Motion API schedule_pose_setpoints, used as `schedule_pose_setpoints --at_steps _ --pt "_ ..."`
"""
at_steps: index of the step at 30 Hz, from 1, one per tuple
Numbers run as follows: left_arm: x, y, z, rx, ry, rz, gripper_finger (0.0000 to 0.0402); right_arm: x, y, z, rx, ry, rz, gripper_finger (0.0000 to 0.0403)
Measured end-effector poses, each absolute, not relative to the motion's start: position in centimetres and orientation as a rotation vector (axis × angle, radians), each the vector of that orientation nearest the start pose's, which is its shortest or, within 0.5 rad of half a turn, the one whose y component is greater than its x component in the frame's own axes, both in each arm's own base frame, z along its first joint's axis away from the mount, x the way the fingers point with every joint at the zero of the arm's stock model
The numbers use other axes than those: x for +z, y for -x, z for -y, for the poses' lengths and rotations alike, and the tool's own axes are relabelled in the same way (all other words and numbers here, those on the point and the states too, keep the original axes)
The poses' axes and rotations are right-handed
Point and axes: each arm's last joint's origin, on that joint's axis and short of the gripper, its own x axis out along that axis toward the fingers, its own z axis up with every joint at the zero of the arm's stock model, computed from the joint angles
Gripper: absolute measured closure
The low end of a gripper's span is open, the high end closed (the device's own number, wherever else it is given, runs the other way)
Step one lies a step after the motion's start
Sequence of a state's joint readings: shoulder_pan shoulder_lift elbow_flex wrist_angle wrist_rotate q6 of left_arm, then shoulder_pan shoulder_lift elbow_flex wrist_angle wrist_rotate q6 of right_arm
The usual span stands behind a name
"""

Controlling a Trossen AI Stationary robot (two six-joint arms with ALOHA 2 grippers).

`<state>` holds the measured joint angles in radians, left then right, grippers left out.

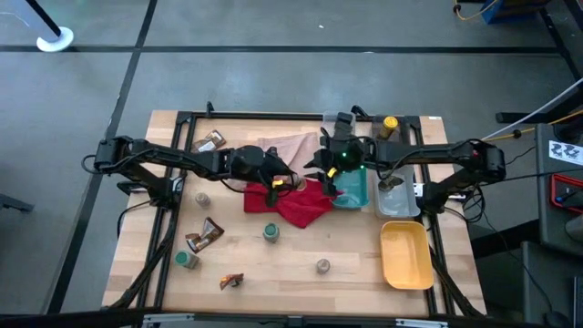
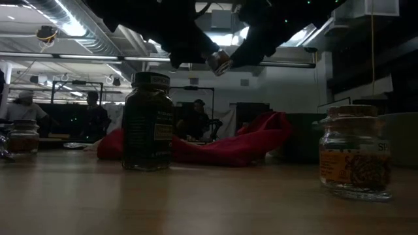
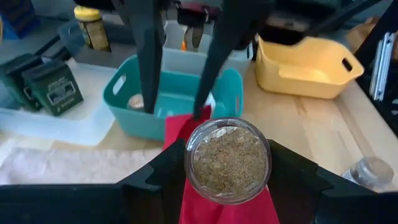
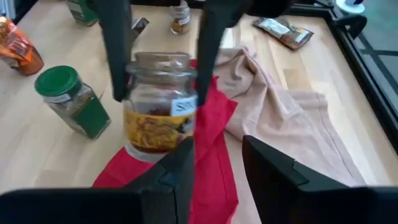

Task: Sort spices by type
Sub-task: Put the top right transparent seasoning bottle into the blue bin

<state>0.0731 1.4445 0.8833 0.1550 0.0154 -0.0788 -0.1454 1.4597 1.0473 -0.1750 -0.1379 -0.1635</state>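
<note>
In the left gripper [image 1: 276, 185]: a jar [image 3: 228, 160], clamped between the fingers, lifted over the red cloth [image 1: 296, 208] at mid-table. Just right: right gripper [image 4: 217, 149], fingers apart, empty, beside the teal tray [image 3: 124, 93]. Nearer, on the table: green-lid jar [image 1: 271, 233], sachet [image 1: 205, 235].

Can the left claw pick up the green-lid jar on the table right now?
Probably not yet. The left claw is clamped on a glass jar above the red cloth, so it is full. The green-lid jar stands nearby in the open, with nothing covering it.
</note>
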Motion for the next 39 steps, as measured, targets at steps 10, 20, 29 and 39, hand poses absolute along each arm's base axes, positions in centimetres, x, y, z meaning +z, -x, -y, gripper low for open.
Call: schedule_pose_setpoints --at_steps 10,20,29,39 --pt "25.0 -31.5 -2.2 0.073 0.101 -0.378 0.0229 26.9 -31.9 2.3 -0.060 0.145 -0.597 0.0268" --pt "24.5 -31.3 -2.3 0.086 0.115 -0.426 0.0229 28.4 -30.9 1.9 -0.114 0.176 -0.559 0.0268" --pt "25.0 -31.5 -2.3 0.099 0.113 -0.377 0.0229 27.9 -31.2 1.7 -0.045 0.119 -0.572 0.0268" --pt "24.9 -31.5 -2.4 0.123 0.111 -0.371 0.0229 27.0 -31.9 1.2 -0.034 0.106 -0.595 0.0268"
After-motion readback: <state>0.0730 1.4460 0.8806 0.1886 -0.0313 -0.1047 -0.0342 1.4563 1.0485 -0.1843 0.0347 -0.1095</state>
